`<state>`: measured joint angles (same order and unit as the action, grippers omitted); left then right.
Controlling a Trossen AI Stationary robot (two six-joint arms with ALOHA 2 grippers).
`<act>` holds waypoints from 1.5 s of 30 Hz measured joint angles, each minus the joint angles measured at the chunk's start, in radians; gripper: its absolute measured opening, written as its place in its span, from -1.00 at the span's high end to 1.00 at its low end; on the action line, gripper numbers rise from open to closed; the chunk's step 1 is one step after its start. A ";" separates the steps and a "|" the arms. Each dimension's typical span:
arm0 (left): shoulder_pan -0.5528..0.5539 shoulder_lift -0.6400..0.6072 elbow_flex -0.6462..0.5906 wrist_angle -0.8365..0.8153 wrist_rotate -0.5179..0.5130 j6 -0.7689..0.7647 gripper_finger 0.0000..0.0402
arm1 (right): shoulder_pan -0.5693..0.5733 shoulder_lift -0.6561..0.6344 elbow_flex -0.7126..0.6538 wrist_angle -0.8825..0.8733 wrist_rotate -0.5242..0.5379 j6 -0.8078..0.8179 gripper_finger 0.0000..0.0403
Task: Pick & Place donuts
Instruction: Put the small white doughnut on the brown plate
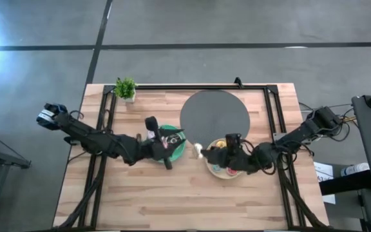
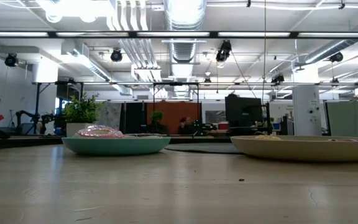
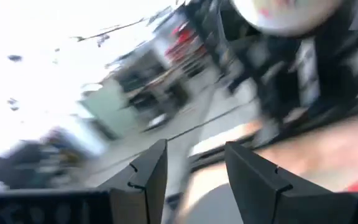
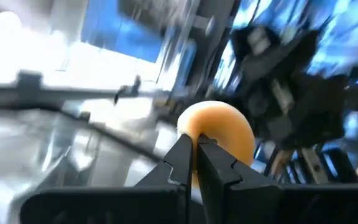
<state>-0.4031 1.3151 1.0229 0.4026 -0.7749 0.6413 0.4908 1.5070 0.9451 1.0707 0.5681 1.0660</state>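
One donut (image 4: 216, 140) you can confirm, orange, clamped edge-on in your right gripper (image 4: 196, 163), hole partly hidden; your left gripper (image 3: 194, 177) stands apart above the teal plate (image 1: 180, 149).

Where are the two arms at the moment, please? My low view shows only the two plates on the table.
Observer: Both are above your picture. In the high view, the left claw hangs over the teal plate, and the right claw is at the left edge of the pale-yellow plate.
Operator: Thank you. Is either one carrying anything?
Observer: Yes. The right wrist view shows the right claw shut on an orange donut.
Operator: And the left one?
Observer: In the left wrist view its fingers stand apart with nothing between them.
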 joint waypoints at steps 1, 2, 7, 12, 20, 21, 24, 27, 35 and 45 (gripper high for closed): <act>0.002 0.007 0.000 0.009 -0.023 0.071 0.32 | -0.002 0.000 0.000 0.007 0.046 -0.002 0.96; 0.003 0.015 0.000 0.031 -0.034 0.140 0.32 | -0.007 0.000 0.000 0.018 0.092 -0.008 0.96; 0.010 0.066 0.000 0.268 -0.025 0.451 0.32 | -0.060 0.000 0.020 0.084 0.122 -0.019 0.96; 0.038 0.125 0.010 0.460 0.026 0.553 0.32 | -0.101 0.000 0.068 0.085 0.105 -0.022 0.96; 0.067 0.202 0.123 0.488 0.033 0.699 0.33 | -0.119 0.000 0.116 0.080 0.112 -0.036 0.93; 0.071 0.212 0.137 0.498 0.033 0.722 0.33 | -0.120 0.000 0.118 0.079 0.113 -0.040 0.93; 0.082 0.234 0.170 0.518 0.022 0.777 0.33 | -0.122 0.000 0.125 0.080 0.114 -0.041 0.93; 0.089 0.250 0.186 0.529 0.010 0.789 0.33 | -0.123 0.000 0.128 0.080 0.116 -0.040 0.93; 0.092 0.241 0.183 0.597 -0.039 0.800 0.33 | -0.123 -0.001 0.122 0.090 0.171 -0.061 0.93; 0.092 0.240 0.183 0.606 -0.015 0.740 0.33 | -0.126 -0.004 0.122 0.096 0.184 -0.064 0.92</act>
<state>-0.3115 1.5547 1.2060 1.0085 -0.7899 1.3813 0.3653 1.5032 1.0676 1.1664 0.7524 1.0019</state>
